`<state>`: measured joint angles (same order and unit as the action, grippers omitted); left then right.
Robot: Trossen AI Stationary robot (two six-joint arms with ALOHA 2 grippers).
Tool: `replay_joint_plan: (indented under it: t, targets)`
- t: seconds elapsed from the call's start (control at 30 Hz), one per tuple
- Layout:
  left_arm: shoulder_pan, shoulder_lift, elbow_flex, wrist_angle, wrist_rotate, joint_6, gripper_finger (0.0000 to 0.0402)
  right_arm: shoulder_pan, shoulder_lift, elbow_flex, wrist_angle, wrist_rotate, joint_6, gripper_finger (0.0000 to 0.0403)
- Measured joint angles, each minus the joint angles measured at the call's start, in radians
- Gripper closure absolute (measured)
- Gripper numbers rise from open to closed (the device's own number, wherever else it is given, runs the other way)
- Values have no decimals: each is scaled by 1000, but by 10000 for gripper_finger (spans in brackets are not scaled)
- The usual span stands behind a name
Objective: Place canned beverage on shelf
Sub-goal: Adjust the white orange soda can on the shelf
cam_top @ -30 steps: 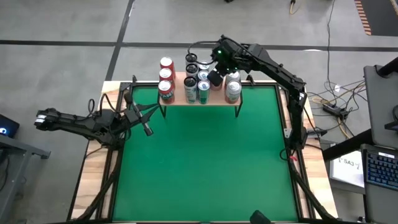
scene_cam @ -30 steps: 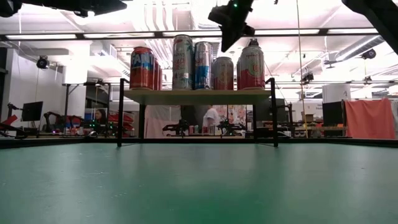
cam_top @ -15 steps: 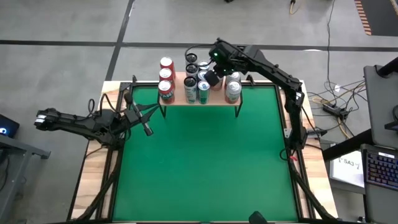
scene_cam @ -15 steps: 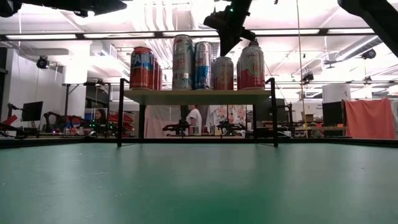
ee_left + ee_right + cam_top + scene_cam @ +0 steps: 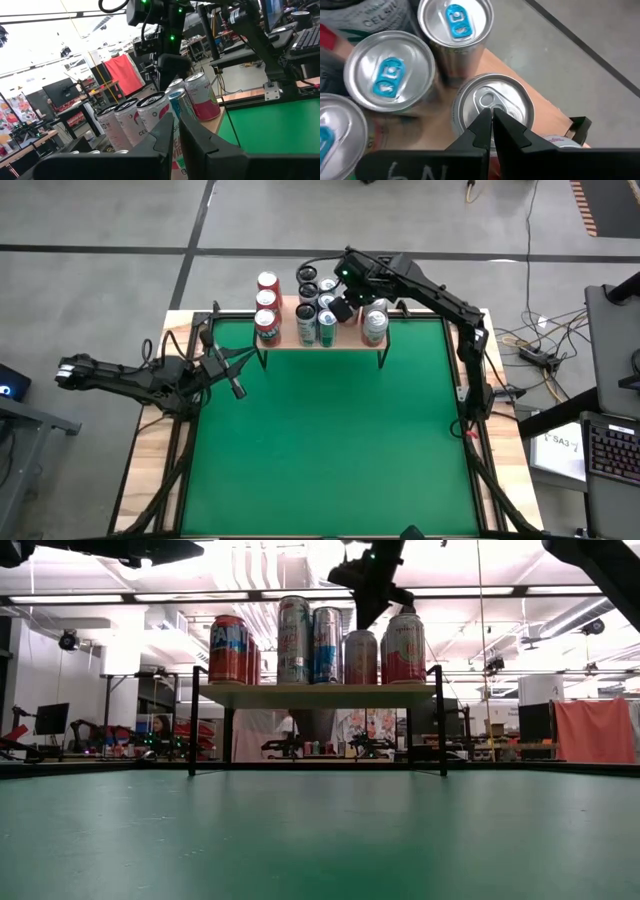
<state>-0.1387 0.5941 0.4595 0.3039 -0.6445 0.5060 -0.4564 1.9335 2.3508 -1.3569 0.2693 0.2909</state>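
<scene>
The right gripper (image 5: pixel 341 309), fingers pressed together, is hovering over cans (image 5: pixel 318 320) crowding the shelf (image 5: pixel 345 338); the left gripper (image 5: pixel 237 388) is idling shut at the table's (image 5: pixel 320 450) edge.

Cans (image 5: pixel 493 107) are shiny bare metal on top, brushed and smooth, some with blue tabs, their sides glossy printed; shelf (image 5: pixel 350 336) top is pale bare wood, matt, on thin black metal legs; table (image 5: pixel 330 440) is matt green with a light wood border; grippers (image 5: pixel 491 131) look matt black plastic.
</scene>
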Motion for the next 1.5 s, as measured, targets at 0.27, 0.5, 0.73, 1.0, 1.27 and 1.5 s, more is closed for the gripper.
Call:
replay_joint_plan:
  t: [0.27,0.5,0.73,1.0,1.27,1.5]
  targets:
    - [0,0,0,0,0,0,389,18,0,0,-1,-11,16,394]
    - [0,0,0,1,0,0,389,24,-1,0,-28,-14,41,394]
    - [0,0,0,1,0,0,389,40,-5,1,-48,-13,43,394]
    - [0,0,0,1,0,0,389,54,-19,0,-55,-41,58,394]
    - [0,0,0,1,0,0,389,52,-23,-1,-50,-37,52,394]
    - [0,0,0,1,0,0,389,52,-22,-1,-20,16,26,394]
